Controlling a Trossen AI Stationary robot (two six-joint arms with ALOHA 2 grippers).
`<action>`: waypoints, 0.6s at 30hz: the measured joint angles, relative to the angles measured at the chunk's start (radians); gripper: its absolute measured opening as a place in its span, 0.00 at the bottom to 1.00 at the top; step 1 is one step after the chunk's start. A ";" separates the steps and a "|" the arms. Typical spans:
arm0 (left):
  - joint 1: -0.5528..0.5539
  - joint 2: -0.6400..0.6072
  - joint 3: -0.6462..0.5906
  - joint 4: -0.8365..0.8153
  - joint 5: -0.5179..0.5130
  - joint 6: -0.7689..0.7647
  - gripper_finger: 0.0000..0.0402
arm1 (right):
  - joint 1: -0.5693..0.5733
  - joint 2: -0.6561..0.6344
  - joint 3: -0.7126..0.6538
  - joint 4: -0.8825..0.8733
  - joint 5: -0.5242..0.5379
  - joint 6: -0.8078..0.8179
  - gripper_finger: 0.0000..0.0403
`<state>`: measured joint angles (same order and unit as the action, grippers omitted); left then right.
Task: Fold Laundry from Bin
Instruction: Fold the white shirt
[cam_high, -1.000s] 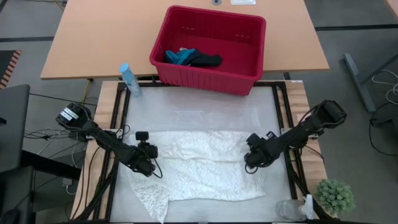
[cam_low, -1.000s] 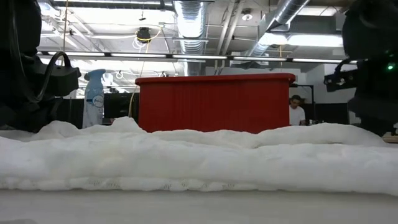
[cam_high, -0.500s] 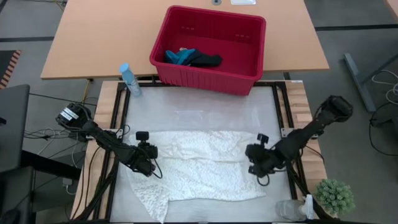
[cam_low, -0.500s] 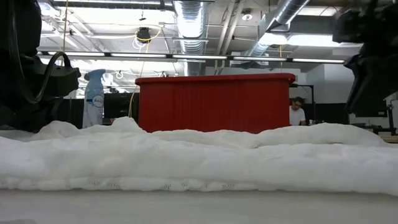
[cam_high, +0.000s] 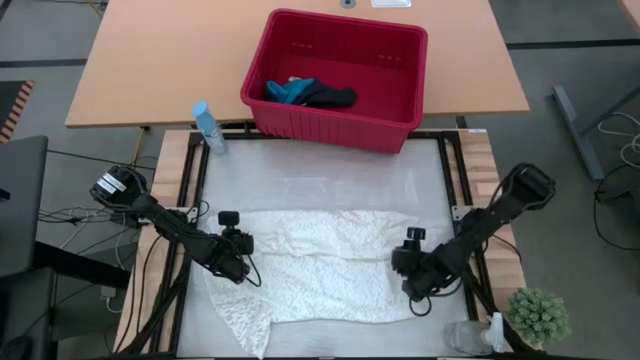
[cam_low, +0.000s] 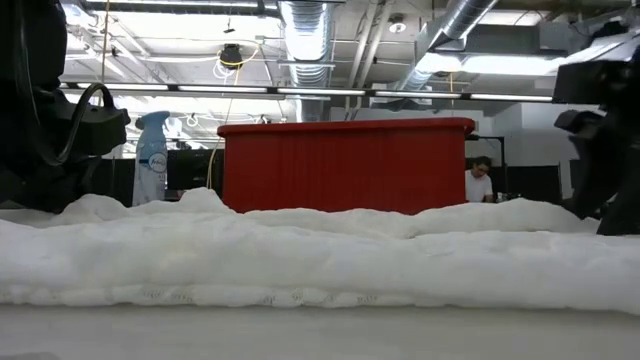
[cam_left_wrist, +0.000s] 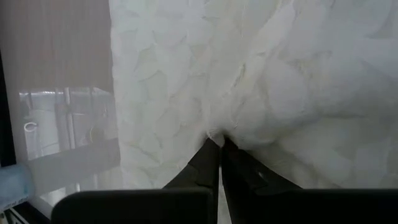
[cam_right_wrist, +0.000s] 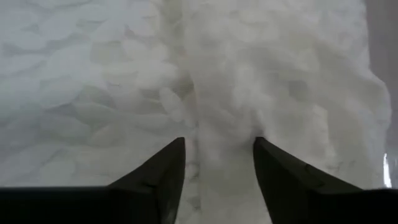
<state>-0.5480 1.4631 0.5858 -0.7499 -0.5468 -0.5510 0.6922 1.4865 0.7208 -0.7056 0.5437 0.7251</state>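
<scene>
Now, laundry: white lacy cloth (cam_high: 320, 265) spread flat on worktop (cam_high: 320, 180).
Left pincer (cam_left_wrist: 219, 144): clamped on cloth's edge.
Right pincer (cam_right_wrist: 219, 149): apart over opposite edge.
Risk: uneven pull could skew the fold.

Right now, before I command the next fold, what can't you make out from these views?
- Bin contents: hidden in the low view by its red wall; only the high view shows the teal and dark cloths.
- White cloth near corner: cut off by the high view's bottom edge.
- Right tool: open over a cloth ridge; contact unclear.
- Left tool: shut on the cloth.
</scene>
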 joint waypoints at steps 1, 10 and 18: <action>0.000 0.000 0.000 0.000 0.000 0.000 0.00 | -0.004 0.010 0.005 -0.001 -0.004 -0.001 0.55; 0.000 0.000 0.000 0.000 -0.001 0.002 0.00 | -0.041 0.039 0.013 -0.109 -0.064 0.085 0.48; 0.000 0.000 0.000 0.000 -0.001 0.005 0.00 | -0.038 0.029 0.013 -0.171 -0.078 0.097 0.11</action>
<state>-0.5480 1.4631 0.5858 -0.7502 -0.5481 -0.5461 0.6543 1.5158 0.7341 -0.8768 0.4654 0.8224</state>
